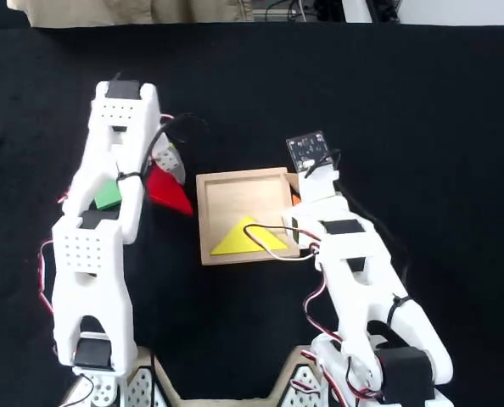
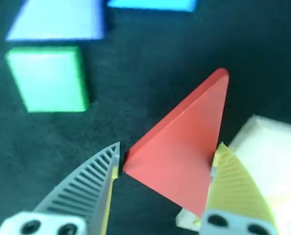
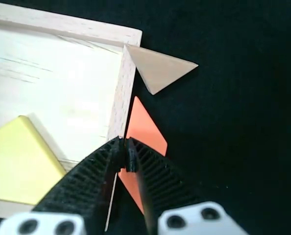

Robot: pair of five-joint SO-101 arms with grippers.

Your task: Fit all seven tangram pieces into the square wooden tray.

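High view: a black table (image 1: pixel 422 102) carries a square wooden tray (image 1: pixel 235 197) between two white arms. A yellow triangular piece (image 1: pixel 243 239) lies flat inside the tray, against the wall nearest the arms' bases. The left jaws hold a red triangular piece (image 1: pixel 169 193), lifted off the table just outside the tray, on the side away from the right jaws. A green square block (image 1: pixel 108 196) sits on the table on the far side of the left jaws from the tray, partly under the left arm (image 1: pixel 86 254).

Left wrist view: the left jaws are spread wide and hold the red triangular piece. One jaw overlaps one of its edges and the other is against the opposite corner. Ahead of the jaws, apart from the red piece, lie the green square block, a pale blue piece (image 2: pixel 57 19) and a darker blue piece (image 2: pixel 150 4).

Right wrist view: the right jaws are closed tip to tip, with nothing seen between them. The tips hang over the seam where the tray's outer wall meets an orange flat piece (image 3: pixel 145 129) lying on the table against that wall. Ahead of the jaws, a tan triangular piece (image 3: pixel 157 71) lies on the table with one corner touching the tray's outer corner.
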